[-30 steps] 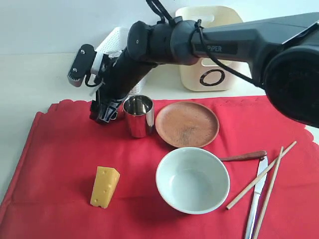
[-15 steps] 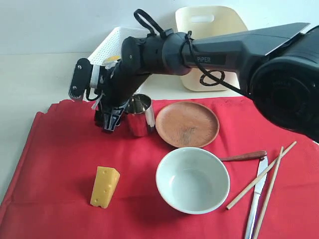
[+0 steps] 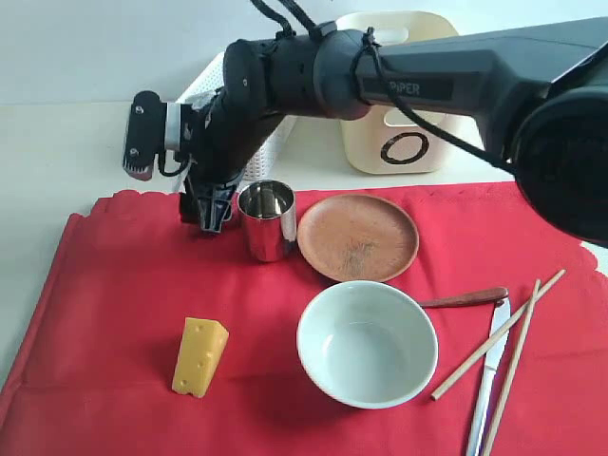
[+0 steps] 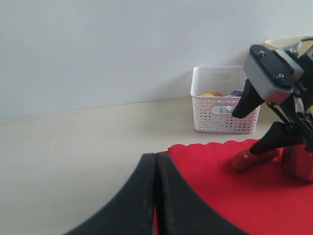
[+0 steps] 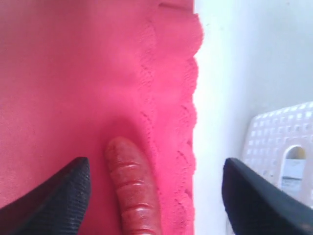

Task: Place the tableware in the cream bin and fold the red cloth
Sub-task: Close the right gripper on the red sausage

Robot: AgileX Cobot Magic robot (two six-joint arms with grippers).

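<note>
Right pincer (image 3: 207, 214) spread over sausage (image 5: 129, 186) on red cloth (image 3: 114, 285); left pincer (image 4: 155, 196) pressed together.

A yellow cheese wedge (image 3: 199, 356) with holes in its face lies flat toward the front left of the exterior view. A reddish-brown ridged sausage (image 5: 129, 188) lies flat near a white perforated basket (image 4: 225, 100), not touching it. The basket sits on the pale worktop (image 4: 73, 147), close to a plain light wall (image 4: 122, 44). Yellow, orange and blue things show inside it, too small to name.
</note>
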